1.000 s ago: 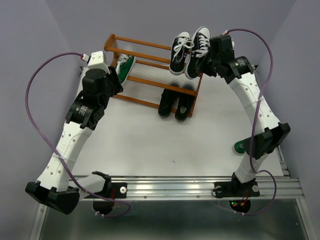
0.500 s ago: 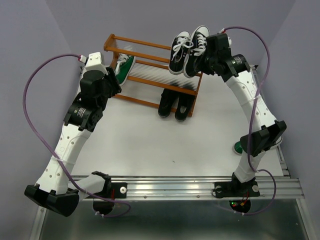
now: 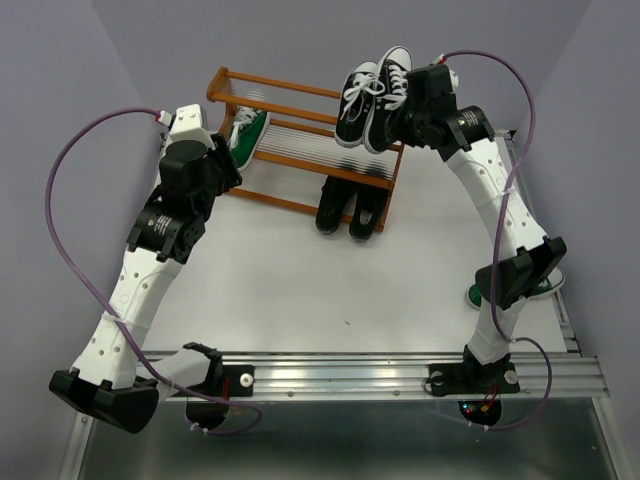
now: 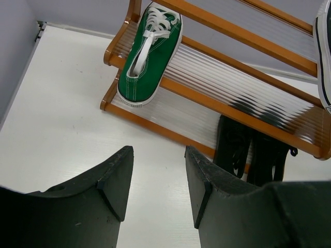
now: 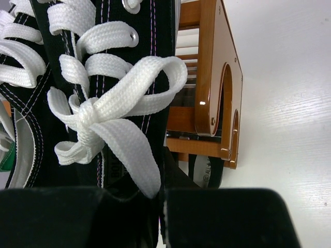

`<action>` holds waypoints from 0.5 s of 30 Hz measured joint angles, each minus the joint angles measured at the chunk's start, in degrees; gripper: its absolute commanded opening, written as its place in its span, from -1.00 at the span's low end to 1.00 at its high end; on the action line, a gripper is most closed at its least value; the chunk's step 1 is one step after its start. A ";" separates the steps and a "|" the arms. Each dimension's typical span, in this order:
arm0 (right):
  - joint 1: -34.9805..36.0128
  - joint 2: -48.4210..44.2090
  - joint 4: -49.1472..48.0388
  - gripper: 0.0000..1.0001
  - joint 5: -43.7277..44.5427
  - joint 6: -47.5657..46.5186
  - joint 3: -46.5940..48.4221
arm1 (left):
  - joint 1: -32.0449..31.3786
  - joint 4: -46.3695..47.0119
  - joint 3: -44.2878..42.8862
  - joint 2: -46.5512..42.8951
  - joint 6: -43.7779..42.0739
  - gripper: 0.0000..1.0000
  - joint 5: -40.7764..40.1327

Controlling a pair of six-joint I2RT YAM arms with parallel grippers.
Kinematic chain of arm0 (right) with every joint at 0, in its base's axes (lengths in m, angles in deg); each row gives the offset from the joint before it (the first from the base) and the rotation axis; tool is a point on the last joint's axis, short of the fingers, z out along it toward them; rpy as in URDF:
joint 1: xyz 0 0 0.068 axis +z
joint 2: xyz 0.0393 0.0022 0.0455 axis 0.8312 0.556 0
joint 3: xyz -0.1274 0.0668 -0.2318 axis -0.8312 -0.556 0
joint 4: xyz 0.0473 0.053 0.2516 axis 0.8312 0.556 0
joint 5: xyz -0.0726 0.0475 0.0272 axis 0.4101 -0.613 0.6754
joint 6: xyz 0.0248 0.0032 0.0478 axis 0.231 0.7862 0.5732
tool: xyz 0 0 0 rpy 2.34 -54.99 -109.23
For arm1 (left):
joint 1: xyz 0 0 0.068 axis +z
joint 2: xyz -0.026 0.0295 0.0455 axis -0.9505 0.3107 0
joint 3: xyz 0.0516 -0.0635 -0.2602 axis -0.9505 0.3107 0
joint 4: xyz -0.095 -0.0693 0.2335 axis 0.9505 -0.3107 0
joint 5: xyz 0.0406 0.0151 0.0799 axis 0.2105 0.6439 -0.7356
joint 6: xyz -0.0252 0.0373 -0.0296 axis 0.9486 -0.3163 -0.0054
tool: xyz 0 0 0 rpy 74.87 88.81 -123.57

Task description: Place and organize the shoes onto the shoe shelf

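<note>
My left pincer (image 4: 158,181): jaws standing well apart with nothing between them, hanging over the counter (image 3: 300,290) just in front of the left end of the shoe shelf (image 4: 232,32).
My right pincer (image 5: 161,196): closed tight, nipping the edge of the held black sneaker (image 3: 388,92) at its heel end, up at the right end of the shelf.
Held black sneaker: white laces, toe pointing toward the back wall, over the right end of the top tier. I cannot tell whether it rests on the rods.
Its mate (image 3: 356,102): touching the held one on its left, same heading, on the top tier.
Green sneaker (image 4: 147,51): at the left end of the shelf, heel toward me, laces up. Which tier carries it I cannot tell.
Second green sneaker (image 3: 477,294): on the counter at the right, mostly hidden behind my right arm, well apart from the shelf.
All-black pair (image 3: 350,208): side by side low at the right end, beneath the laced pair, poking out past the front rail.
</note>
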State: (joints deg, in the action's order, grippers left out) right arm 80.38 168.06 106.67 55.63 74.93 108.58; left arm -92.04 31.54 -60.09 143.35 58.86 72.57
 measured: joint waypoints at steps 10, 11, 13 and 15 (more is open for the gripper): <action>0.35 -1.36 -1.36 -0.99 1.90 0.24 -2.38 | 0.02 0.00 0.00 0.00 0.02 0.11 0.02; 0.35 -1.53 -1.49 -0.98 1.95 0.28 -2.67 | 0.02 0.02 0.00 0.00 0.02 0.11 0.02; 0.39 -1.64 -1.57 -0.99 2.08 0.46 -2.78 | 0.02 0.00 0.00 0.00 0.02 0.11 0.04; 0.42 -1.64 -1.57 -0.99 2.19 0.48 -2.78 | 0.02 0.02 0.00 0.00 0.00 0.11 0.04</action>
State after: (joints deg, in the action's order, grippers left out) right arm 80.80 166.42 105.10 57.82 75.41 105.80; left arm -92.02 31.56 -60.09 143.35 58.86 72.61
